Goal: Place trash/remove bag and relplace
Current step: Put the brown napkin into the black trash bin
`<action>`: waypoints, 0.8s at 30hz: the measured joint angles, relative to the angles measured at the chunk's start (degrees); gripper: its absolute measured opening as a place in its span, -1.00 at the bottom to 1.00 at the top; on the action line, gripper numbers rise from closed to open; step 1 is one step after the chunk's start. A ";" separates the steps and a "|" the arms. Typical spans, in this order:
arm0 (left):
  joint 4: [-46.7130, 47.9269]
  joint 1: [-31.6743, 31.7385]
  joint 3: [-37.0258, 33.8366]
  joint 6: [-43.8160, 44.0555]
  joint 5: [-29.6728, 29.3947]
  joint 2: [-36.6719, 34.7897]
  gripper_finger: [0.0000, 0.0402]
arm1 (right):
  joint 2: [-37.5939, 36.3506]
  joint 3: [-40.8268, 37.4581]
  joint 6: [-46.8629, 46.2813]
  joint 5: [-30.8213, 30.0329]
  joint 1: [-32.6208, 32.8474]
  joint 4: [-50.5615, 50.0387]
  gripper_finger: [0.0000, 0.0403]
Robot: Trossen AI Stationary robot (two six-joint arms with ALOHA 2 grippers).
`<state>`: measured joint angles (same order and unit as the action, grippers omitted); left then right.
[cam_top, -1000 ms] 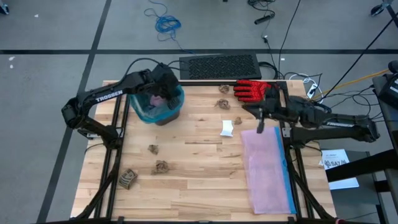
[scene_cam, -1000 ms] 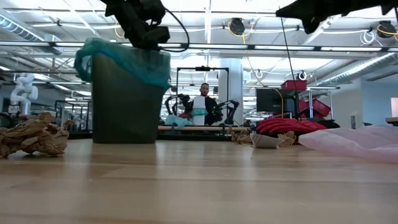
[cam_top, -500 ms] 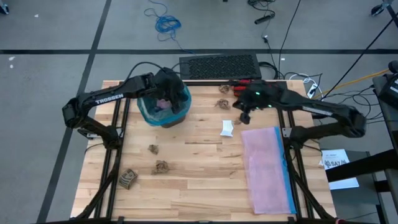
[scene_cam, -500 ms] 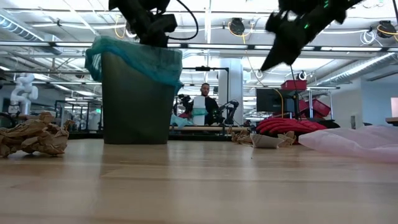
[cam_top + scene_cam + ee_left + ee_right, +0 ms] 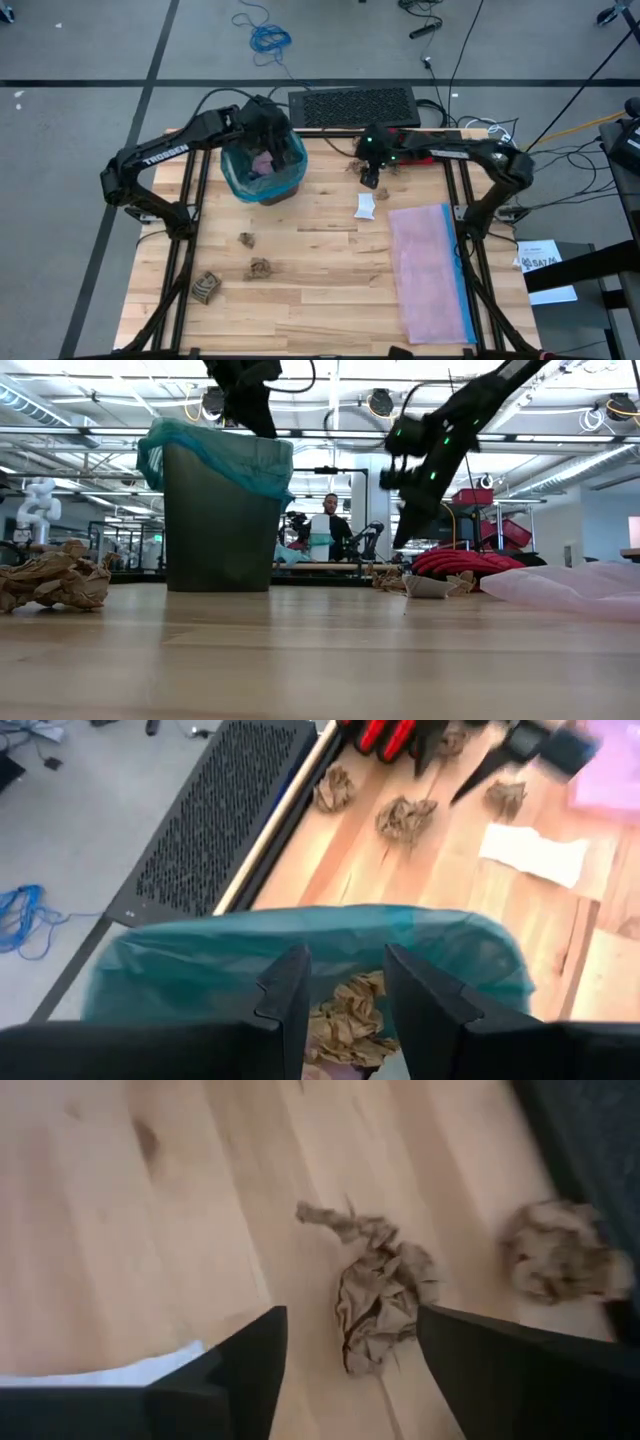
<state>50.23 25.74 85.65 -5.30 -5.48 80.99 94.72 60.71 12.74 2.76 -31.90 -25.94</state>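
The right wrist view showed the right gripper (image 5: 345,1370) spread open over a brown wad (image 5: 380,1300) on the tabletop (image 5: 130,1210). It had swung leftward. The left gripper (image 5: 345,1010), released, hung above the teal bag (image 5: 200,960).

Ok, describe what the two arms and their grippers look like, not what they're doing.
Both arms are dark, nearly black, with jointed tubular links. The left arm carries white TROSSEN lettering along its link and a black cable looping over its wrist. The right arm shows small green lights glowing near its wrist. The left gripper and right gripper each have two flat, angular dark fingers.
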 joint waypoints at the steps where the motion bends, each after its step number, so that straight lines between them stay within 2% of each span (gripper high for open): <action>1: 0.79 0.00 1.05 0.00 -0.02 0.00 -0.36 | 1.73 0.33 0.44 -0.02 -0.07 -0.02 0.11; 3: 2.66 0.00 3.26 0.02 -0.02 0.00 -0.36 | 4.82 0.99 1.44 -0.32 -0.20 -0.03 0.13; 6: 4.53 -0.02 5.46 0.00 -0.02 -0.02 -0.36 | 8.41 1.83 1.42 -4.45 -0.26 1.21 0.12; 11: 6.91 0.00 6.36 -0.04 -0.45 -0.33 -0.44 | 12.86 2.53 0.91 -9.30 -0.33 3.86 -0.03; 14: 8.32 0.12 6.44 -0.27 -2.21 -0.97 -0.56 | 13.90 2.75 0.93 -9.49 -0.19 4.74 -0.26; 18: 8.20 0.16 6.44 -1.54 -4.38 -2.71 -0.85 | 13.27 2.69 1.43 -9.42 1.04 3.32 -0.81; 19: 7.69 0.17 6.44 -1.56 -4.45 -3.36 -0.92 | 12.68 2.57 2.30 -9.61 1.57 2.76 -0.90; 24: 4.69 0.16 6.44 -1.57 -4.50 -7.07 -0.97 | 6.15 2.90 3.36 -10.20 4.80 1.02 -0.95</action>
<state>54.92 25.89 92.09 -6.87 -9.98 73.93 100.88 63.61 16.10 -7.43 -27.10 -24.92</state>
